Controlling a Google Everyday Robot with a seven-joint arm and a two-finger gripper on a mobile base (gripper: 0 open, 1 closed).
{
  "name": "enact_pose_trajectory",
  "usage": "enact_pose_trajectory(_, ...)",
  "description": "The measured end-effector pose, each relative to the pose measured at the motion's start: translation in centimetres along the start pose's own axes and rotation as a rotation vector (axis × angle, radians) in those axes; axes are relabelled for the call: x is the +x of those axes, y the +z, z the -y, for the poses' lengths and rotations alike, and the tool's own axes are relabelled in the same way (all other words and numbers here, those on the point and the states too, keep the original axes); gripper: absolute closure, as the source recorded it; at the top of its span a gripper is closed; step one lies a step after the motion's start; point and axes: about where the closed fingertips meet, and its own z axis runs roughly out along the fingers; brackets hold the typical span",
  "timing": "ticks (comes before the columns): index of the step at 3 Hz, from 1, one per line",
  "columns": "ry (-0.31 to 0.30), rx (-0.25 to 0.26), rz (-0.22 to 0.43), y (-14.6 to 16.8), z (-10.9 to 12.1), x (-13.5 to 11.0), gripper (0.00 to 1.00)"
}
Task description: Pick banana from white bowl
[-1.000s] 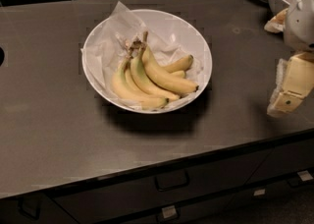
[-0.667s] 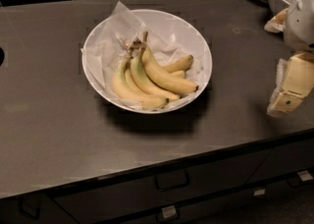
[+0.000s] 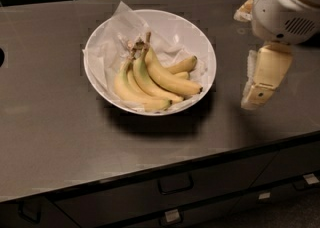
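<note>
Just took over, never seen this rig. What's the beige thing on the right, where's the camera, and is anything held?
One camera looks down on a dark counter; its mounting is not known. The beige thing is the gripper at the end of the robot's right arm, hanging right of the white bowl, apart from it, with nothing visibly held. The paper-lined bowl holds several bananas; the banana to pick is the longest, strongly curved one, lying untouched.
</note>
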Motion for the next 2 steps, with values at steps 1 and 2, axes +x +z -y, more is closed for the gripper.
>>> enact_pose_trajectory(1,-0.027,0.0,0.031,1.1,0.7,-3.1,0.0)
enact_pose_trajectory(2,-0.084,-0.076,0.102,3.2,0.8,-6.3,0.0)
